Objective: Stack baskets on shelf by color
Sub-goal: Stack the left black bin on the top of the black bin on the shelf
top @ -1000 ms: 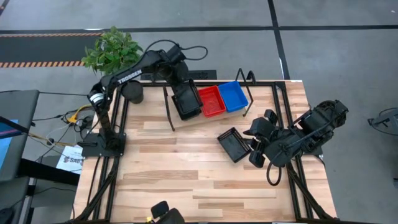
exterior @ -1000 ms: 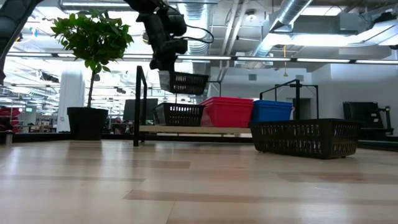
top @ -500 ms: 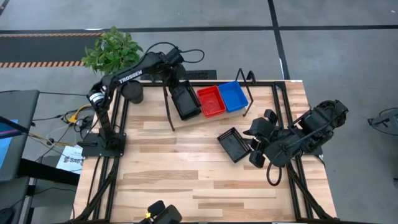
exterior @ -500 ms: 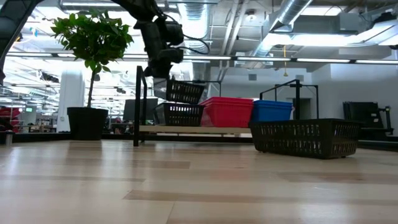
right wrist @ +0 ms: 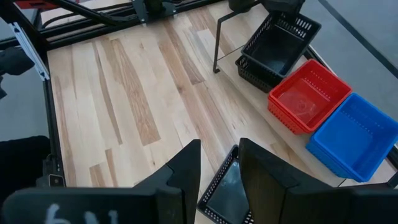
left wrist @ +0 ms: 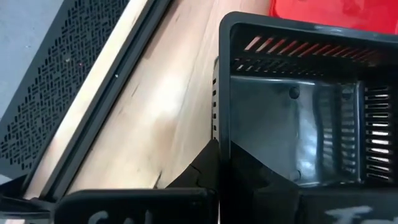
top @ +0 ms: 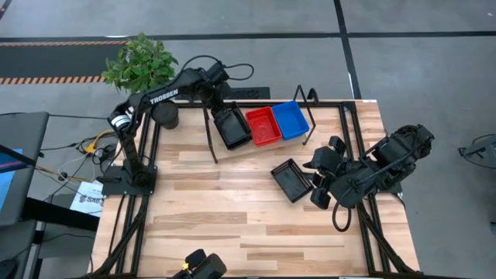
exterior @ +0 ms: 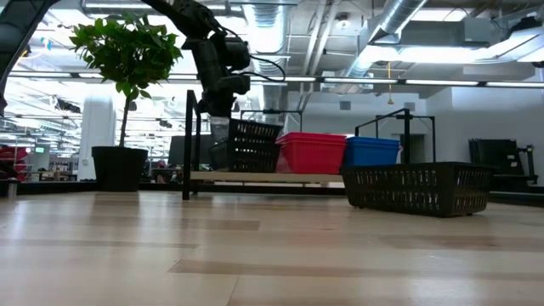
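Note:
On the shelf [exterior: 272,176] sit a black basket [exterior: 240,160], a red basket [top: 263,125] and a blue basket [top: 291,119] in a row. My left gripper [top: 220,111] is over the shelf's left end, shut on a second black basket [top: 232,126] that sits tilted in the lower black one. A third black basket [top: 292,180] lies flat on the table near the right side. My right gripper [right wrist: 221,171] is part open well above that basket, touching nothing that I can see. My left gripper holds the upper black basket by its far short wall [left wrist: 221,146], one finger [left wrist: 198,177] outside and the other inside. The fingers come from above, pointing down. The basket is tilted, its held end raised and its other end low in the lower black basket [exterior: 240,160].
A potted plant [top: 139,63] stands on the table's far left corner. The shelf's black wire frame [top: 210,138] rises at both ends, with a loop [top: 308,99] beside the blue basket. Bare wooden tabletop [top: 217,209] fills the near half.
My left gripper has come down toward the shelf and a little toward the far left, still shut. Its black basket, lifted clear and level a second ago, has tipped and now sits in the lower black basket. The right arm has kept still.

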`<act>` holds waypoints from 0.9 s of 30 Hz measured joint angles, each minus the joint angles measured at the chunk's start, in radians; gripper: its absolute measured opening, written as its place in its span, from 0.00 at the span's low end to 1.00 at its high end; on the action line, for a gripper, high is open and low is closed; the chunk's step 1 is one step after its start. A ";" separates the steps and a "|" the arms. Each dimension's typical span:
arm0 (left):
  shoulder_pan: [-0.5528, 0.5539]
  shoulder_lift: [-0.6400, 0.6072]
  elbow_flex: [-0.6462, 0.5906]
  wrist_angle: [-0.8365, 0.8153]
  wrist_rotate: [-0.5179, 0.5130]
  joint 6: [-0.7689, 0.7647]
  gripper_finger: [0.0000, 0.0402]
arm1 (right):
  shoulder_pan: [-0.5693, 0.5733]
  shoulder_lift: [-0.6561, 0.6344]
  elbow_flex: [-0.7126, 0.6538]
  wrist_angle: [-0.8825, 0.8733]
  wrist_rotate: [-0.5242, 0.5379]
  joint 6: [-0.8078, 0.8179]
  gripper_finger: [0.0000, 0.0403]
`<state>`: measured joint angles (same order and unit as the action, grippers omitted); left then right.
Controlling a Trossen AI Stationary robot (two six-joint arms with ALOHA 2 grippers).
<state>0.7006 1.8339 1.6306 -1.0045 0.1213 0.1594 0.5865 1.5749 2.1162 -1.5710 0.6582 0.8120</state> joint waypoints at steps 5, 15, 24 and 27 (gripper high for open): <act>0.000 0.000 0.000 -0.025 0.002 -0.006 0.00 | 0.000 0.000 0.000 0.000 -0.001 0.000 0.33; -0.003 0.000 0.000 -0.029 0.005 -0.015 0.03 | 0.000 0.000 0.000 0.000 -0.002 0.002 0.33; -0.007 0.000 0.000 -0.030 0.050 -0.015 0.21 | 0.000 0.000 0.000 0.000 -0.004 0.002 0.33; -0.008 0.000 0.000 -0.030 0.050 -0.011 0.26 | 0.000 0.000 0.000 0.000 -0.004 0.002 0.33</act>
<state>0.6930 1.8339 1.6310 -1.0342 0.1715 0.1485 0.5865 1.5749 2.1162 -1.5710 0.6544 0.8143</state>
